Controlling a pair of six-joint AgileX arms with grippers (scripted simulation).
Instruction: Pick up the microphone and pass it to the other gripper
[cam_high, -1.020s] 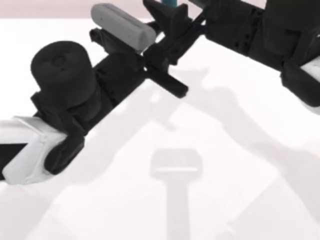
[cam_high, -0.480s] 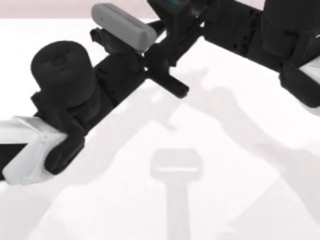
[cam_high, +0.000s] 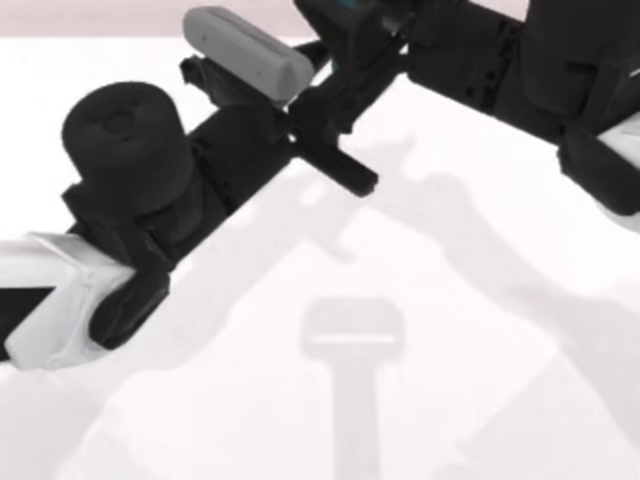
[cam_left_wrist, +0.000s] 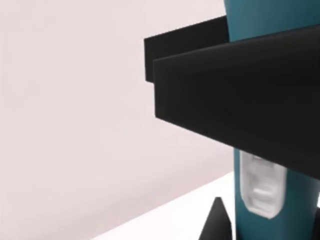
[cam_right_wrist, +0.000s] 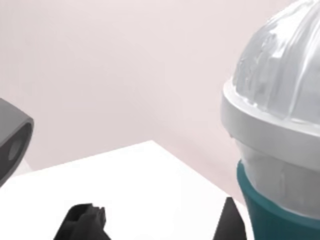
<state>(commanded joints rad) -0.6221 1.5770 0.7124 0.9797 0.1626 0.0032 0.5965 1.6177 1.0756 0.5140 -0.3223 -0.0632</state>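
The microphone (cam_high: 350, 4) shows only as a sliver of teal at the top view's far edge, where both arms meet. My left gripper (cam_high: 330, 70) reaches in from the lower left. My right gripper (cam_high: 375, 30) comes from the upper right. In the left wrist view the teal handle (cam_left_wrist: 280, 215) with its white switch panel (cam_left_wrist: 260, 190) stands upright in my left gripper (cam_left_wrist: 270, 227), which is shut on it. The right gripper's black fingers (cam_left_wrist: 235, 115) clamp the handle higher up. In the right wrist view the silver mesh head (cam_right_wrist: 280, 85) rises beside my right fingertip (cam_right_wrist: 230, 220).
The white table (cam_high: 450, 300) lies well below the grippers and carries their shadows. The grey cylinder on my left wrist (cam_high: 245, 45) sits beside the meeting point and also edges into the right wrist view (cam_right_wrist: 10, 145). A pale wall stands behind.
My right gripper edged a little to the left onto the microphone and covered more of the teal. The left arm held still. Nothing visible moved in the last half second.
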